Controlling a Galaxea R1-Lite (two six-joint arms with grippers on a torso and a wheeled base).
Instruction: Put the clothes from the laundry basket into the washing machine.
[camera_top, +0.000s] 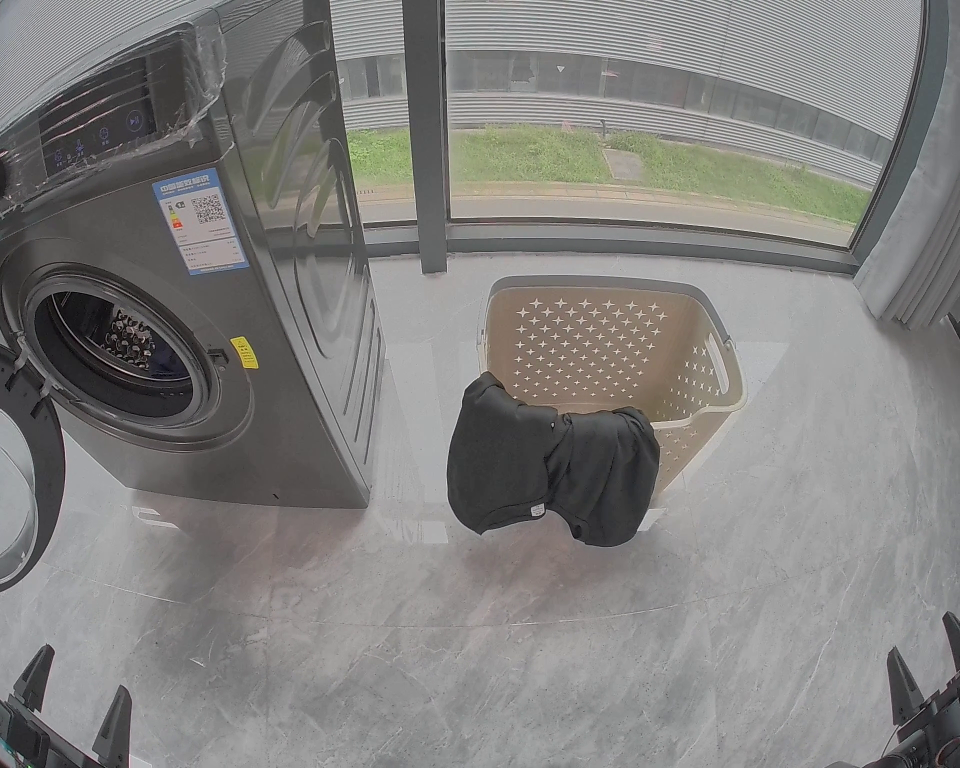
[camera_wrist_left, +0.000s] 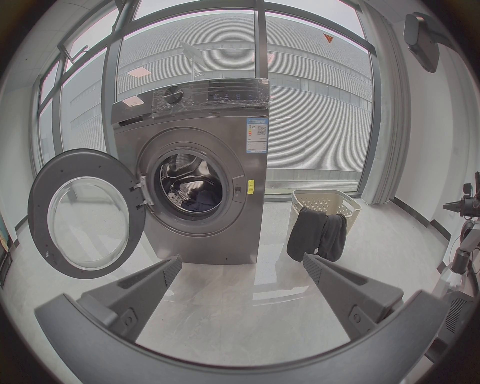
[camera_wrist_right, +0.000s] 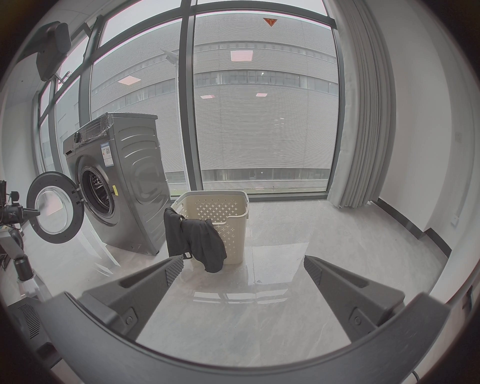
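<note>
Pale stone-look floor tiles (camera_top: 560, 640) stretched from me to a tall window (camera_top: 650, 110), with a grey curtain (camera_top: 915, 240) hanging at its right end. My left gripper (camera_top: 78, 690) sat at my left side, held back from the work. Its two dark fingers were spread wide with nothing between them, and it faced the washing machine (camera_top: 290, 250). My right gripper (camera_top: 922, 650) sat likewise on my right, fingers equally wide and empty, facing the laundry basket (camera_top: 600, 285). Both were well apart from the clothes.

The beige basket, its walls pierced with star-shaped holes, stood on the floor to the right of the machine, in front of the window. A dark garment (camera_top: 550, 465) hung over its near rim — most of the cloth draped down the outside wall, crumpled into two lobes, with a small pale tag near the lower edge. The grey front-loader's round door (camera_wrist_left: 85, 212) stood swung open to the left, and another dark piece of clothing (camera_wrist_left: 202, 200) lay inside the drum.
</note>
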